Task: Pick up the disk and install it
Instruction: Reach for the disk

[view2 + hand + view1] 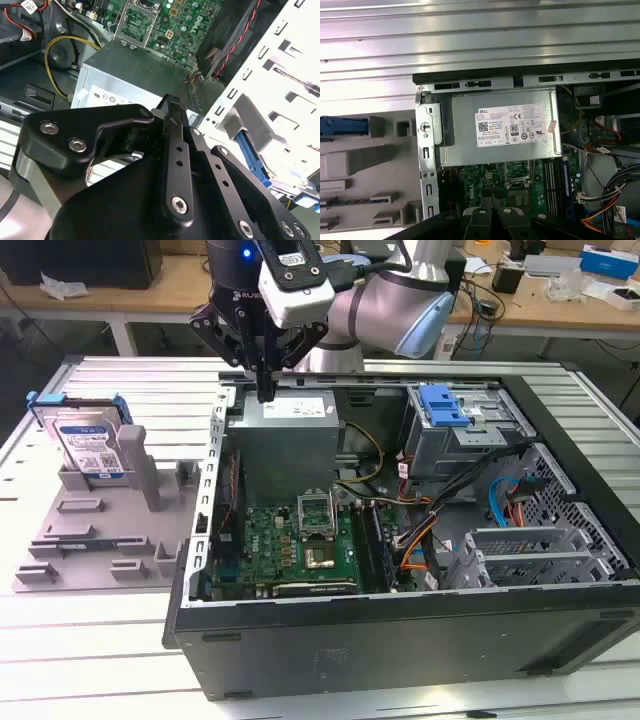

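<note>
The disk (88,447) stands on edge in a grey holder (95,535) at the exterior view's left, outside the computer case; it is silver with a white-and-blue label and a blue frame. In the first wrist view its blue edge (345,126) shows from above. My gripper (265,390) hangs over the case's back left corner, just above the grey power-supply box (285,435), well to the right of the disk. Its fingers are shut with nothing between them, and in the second wrist view the gripper (175,104) points at that box (125,85).
The open computer case (400,640) lies on its side on a ribbed metal table (90,660). Inside are a green motherboard (300,540), loose cables (420,530) and a metal drive cage with a blue clip (443,405) at the back right. Workbenches stand behind.
</note>
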Motion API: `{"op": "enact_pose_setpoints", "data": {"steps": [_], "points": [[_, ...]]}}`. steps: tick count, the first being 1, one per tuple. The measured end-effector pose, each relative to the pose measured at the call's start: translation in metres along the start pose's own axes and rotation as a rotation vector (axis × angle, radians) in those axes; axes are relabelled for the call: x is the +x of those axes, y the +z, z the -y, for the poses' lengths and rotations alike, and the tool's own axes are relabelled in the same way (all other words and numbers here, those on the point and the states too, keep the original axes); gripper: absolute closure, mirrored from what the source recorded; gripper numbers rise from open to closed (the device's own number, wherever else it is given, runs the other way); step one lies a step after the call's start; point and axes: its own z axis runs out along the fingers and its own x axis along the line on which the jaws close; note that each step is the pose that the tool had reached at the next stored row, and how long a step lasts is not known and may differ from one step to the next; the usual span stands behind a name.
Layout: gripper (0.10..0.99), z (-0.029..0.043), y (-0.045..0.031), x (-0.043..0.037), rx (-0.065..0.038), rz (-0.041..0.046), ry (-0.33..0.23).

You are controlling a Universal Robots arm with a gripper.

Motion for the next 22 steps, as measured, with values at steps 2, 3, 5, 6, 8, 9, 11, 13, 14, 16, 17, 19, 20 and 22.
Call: {"op": "enact_pose_setpoints", "data": {"steps": [2, 3, 5, 6, 8, 9, 11, 13, 14, 16, 17, 19, 20, 22], "points": [[0.98, 0.0, 0.0, 0.0, 0.0, 0.0, 0.0], [0.98, 0.0, 0.0, 0.0, 0.0, 0.0, 0.0], [0.98, 0.0, 0.0, 0.0002, 0.0, -0.0001, 0.0], [0.98, -0.0004, 0.0001, 0.0013, 0.0, -0.0002, 0.0], [0.98, -0.0035, 0.0004, 0.0066, 0.0, -0.0008, 0.0], [0.98, -0.0065, 0.0006, 0.0104, 0.0, -0.0012, 0.0], [0.98, -0.0145, 0.0016, 0.0203, 0.0, -0.0022, 0.0], [0.98, -0.0202, 0.0023, 0.0283, 0.0, -0.0027, 0.0], [0.98, -0.0238, 0.0029, 0.0354, 0.0, -0.0029, 0.0], [0.98, -0.0269, 0.0035, 0.0442, 0.0, -0.0034, 0.0], [0.98, -0.0283, 0.0037, 0.0502, 0.0, -0.0039, 0.0], [0.98, -0.0304, 0.0043, 0.0604, 0.0, -0.0042, 0.0], [0.98, -0.0316, 0.0046, 0.0657, 0.0, -0.0043, 0.0], [0.98, -0.0405, 0.0069, 0.0975, 0.0, -0.0048, 0.0]]}}
